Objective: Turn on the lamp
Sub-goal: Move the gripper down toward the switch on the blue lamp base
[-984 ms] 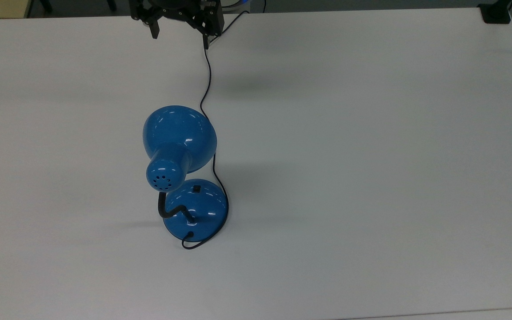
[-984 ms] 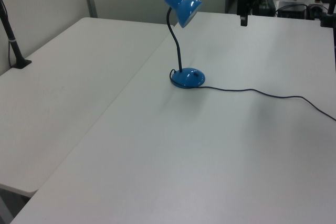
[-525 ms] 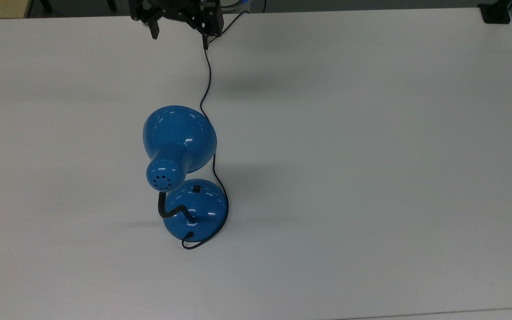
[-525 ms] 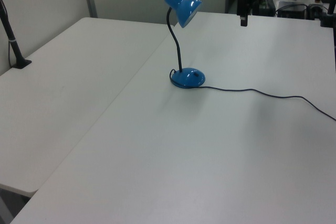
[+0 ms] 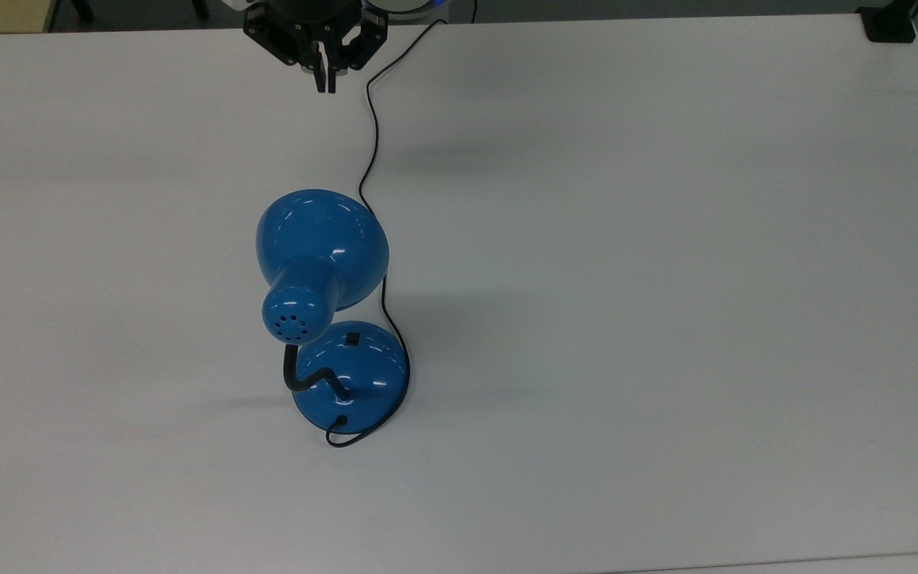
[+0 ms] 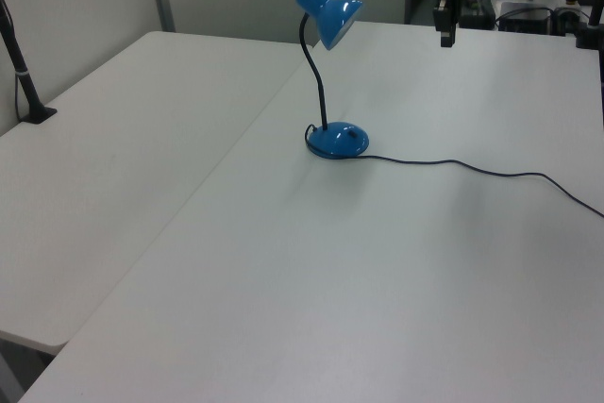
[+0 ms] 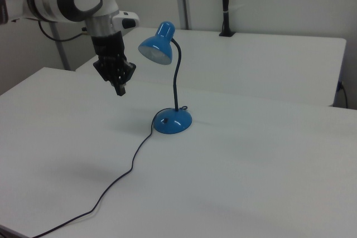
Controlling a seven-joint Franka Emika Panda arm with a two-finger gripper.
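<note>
Lamp (image 5: 323, 263) upright on table (image 5: 666, 279) | end effector (image 5: 323, 84) well apart (fingers together, holding nil)

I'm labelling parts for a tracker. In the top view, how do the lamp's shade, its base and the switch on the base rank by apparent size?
1. Shade, though it sits nearer the camera, which inflates it.
2. Base, partly hidden under the shade.
3. Switch, by far the smallest.

One lamp (image 5: 323, 263), one cord (image 5: 371, 135), two tables (image 6: 142, 139).
</note>
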